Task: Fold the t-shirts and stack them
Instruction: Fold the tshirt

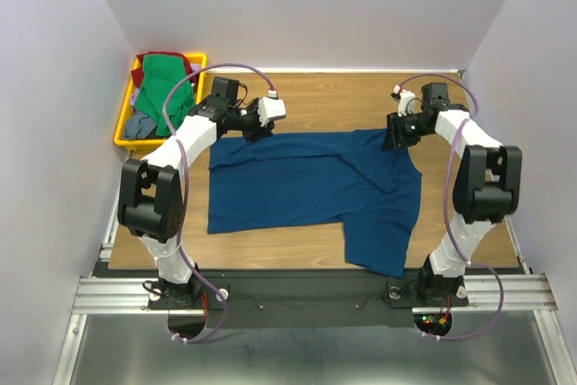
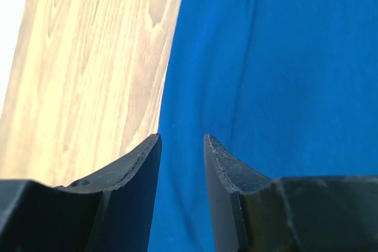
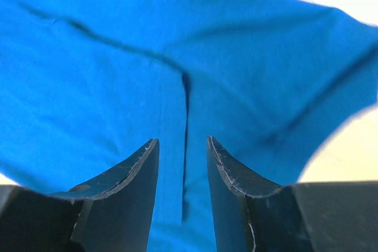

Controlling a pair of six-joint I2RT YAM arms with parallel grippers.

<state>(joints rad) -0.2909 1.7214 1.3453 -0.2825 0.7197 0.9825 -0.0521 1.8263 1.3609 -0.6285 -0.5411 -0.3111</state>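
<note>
A large dark blue t-shirt (image 1: 306, 182) lies spread on the wooden table, with one part hanging down toward the near edge at the right. No print shows on it. My left gripper (image 1: 255, 131) is at its far left corner, with the jaws apart over the cloth's edge (image 2: 182, 140). My right gripper (image 1: 394, 139) is at its far right corner, with the jaws apart over a fold seam (image 3: 182, 141). The blue cloth covers the right part of the left wrist view (image 2: 283, 75) and most of the right wrist view (image 3: 118, 57). A green shirt (image 1: 162, 83), a dark red one (image 1: 167, 57) and a grey-blue one (image 1: 140, 123) lie in the tray.
The yellow plastic tray (image 1: 120, 123) stands at the far left corner of the table (image 1: 315, 96), close behind my left arm. White walls close in the left, right and back. Bare wood shows behind the shirt and along the near edge at the left.
</note>
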